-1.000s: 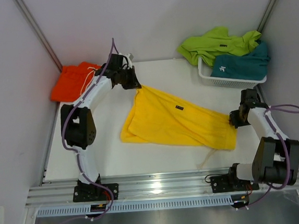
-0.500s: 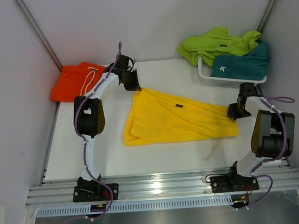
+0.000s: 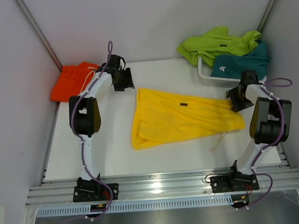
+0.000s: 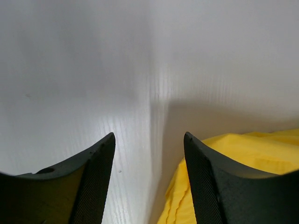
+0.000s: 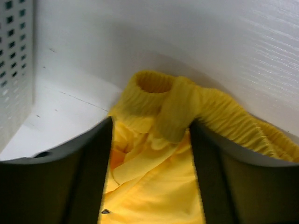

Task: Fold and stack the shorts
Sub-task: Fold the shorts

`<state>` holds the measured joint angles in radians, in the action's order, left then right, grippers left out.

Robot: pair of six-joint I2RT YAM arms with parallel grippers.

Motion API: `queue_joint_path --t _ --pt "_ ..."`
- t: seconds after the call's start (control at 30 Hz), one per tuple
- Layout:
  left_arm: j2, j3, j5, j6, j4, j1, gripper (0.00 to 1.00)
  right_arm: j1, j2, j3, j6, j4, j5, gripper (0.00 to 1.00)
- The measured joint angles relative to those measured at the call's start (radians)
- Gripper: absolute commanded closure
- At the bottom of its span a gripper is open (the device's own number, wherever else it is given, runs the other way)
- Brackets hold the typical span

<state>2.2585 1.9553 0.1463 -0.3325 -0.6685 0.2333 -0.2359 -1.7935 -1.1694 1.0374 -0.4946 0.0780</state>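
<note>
From above, the yellow shorts [image 3: 181, 120] lie flat in the middle of the table [image 3: 109, 134]. The orange shorts [image 3: 73, 81] sit far left, and the lime shorts [image 3: 214, 42] and teal shorts [image 3: 245, 64] are heaped on the basket [image 3: 209, 78] (far right).

Left wrist: the left hand [image 4: 149, 140] is spread, with bare table between its fingers and yellow cloth just beside it.

Right wrist: the right hand [image 5: 152, 123] is spread, with the bunched waistband lying loose between its fingers.

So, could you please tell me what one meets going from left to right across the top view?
Orange shorts → left gripper → yellow shorts → teal shorts in the basket.
</note>
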Motion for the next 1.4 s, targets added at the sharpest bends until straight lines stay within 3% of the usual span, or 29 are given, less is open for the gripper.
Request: queue_joint_path --t 0.03,0.07,0.33,0.63,0.93,1.2,1.4 --pt "-0.005 -0.007 -0.008 0.0 0.003 0.0 0.36 0.0 0.0 -0.008 -0.026 -0.001 -0.001 0.23" --pt "-0.013 -0.019 -0.013 -0.001 0.006 0.0 0.36 0.0 0.001 -0.016 -0.054 -0.002 -0.002 0.13" --pt "-0.182 -0.159 -0.02 -0.008 0.055 0.022 0.35 -0.026 0.084 -0.018 -0.287 -0.011 -0.053 0.1" --pt "-0.423 -0.416 -0.009 -0.035 0.19 0.183 0.33 -0.071 0.372 0.096 -0.5 0.003 -0.123 0.07" --pt "-0.428 -0.437 0.081 -0.07 0.278 0.34 0.33 -0.165 0.451 0.293 -0.613 0.074 -0.244 0.05" --pt "-0.367 -0.456 0.165 -0.123 0.391 0.365 0.34 -0.282 0.463 0.452 -0.635 0.216 -0.407 0.07" --pt "-0.291 -0.49 0.188 -0.158 0.444 0.355 0.34 -0.254 0.433 0.485 -0.641 0.261 -0.425 0.19"
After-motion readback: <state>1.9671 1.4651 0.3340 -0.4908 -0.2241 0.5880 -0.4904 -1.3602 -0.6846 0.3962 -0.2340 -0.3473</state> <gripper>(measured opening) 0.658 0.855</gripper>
